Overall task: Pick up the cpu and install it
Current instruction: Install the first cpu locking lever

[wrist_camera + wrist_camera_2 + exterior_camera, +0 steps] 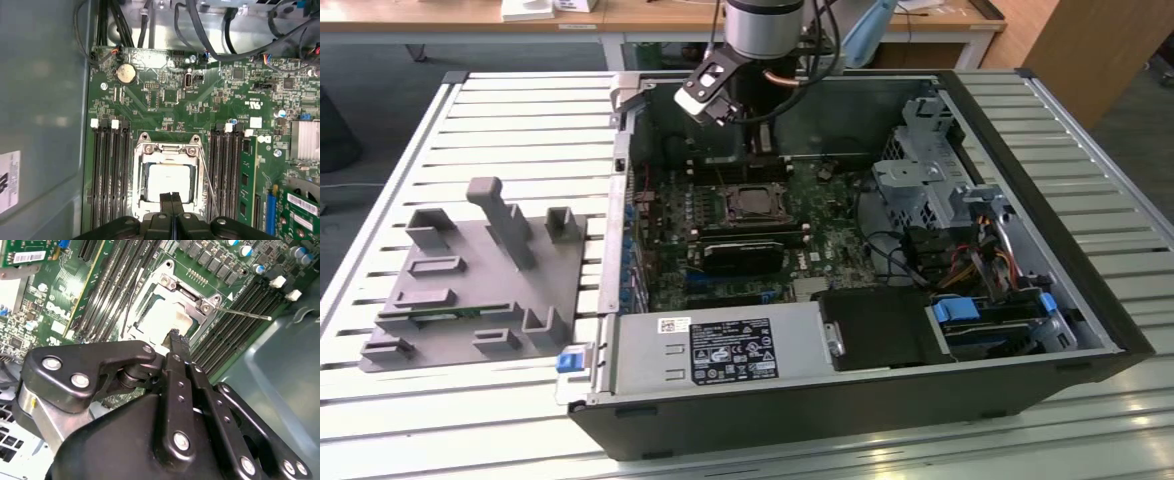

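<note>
- First wrist view: gripper (pixel 171 199) fingers are pressed together with nothing between them, tips just above one edge of the cpu (pixel 168 181).
- The cpu lies flat inside the socket frame (pixel 142 150); any contact should stay light and square.
- Keep clear of the thin lever (pixel 206 175) beside the frame.

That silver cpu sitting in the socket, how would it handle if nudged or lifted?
Probably stiff: the cpu looks like a flat metal-topped square. Likely slippery, since its top shines. Framed by the socket, it should hardly slide sideways.
</note>
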`<state>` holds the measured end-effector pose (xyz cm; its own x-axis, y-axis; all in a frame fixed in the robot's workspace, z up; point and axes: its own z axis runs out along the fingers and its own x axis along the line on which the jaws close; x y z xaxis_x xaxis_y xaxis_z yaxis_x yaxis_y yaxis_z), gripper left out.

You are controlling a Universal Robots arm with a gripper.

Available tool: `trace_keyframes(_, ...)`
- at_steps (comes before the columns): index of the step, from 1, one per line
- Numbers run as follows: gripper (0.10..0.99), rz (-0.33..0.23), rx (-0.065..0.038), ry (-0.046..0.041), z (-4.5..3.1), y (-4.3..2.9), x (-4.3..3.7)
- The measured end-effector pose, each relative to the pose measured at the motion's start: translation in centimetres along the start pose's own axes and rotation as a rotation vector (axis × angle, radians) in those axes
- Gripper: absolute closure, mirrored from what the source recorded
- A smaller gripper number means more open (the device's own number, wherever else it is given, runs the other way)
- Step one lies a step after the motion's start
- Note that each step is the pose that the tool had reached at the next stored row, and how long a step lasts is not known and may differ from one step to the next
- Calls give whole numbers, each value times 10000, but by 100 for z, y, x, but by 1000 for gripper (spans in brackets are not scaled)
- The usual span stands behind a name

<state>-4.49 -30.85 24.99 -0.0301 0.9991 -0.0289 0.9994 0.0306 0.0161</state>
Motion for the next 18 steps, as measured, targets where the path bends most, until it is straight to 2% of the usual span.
trace_keyframes(10, 980, 0, 1, -4, -21, 0, -1)
trace_keyframes(18, 980, -242, -8, 2, -78, 1, -2)
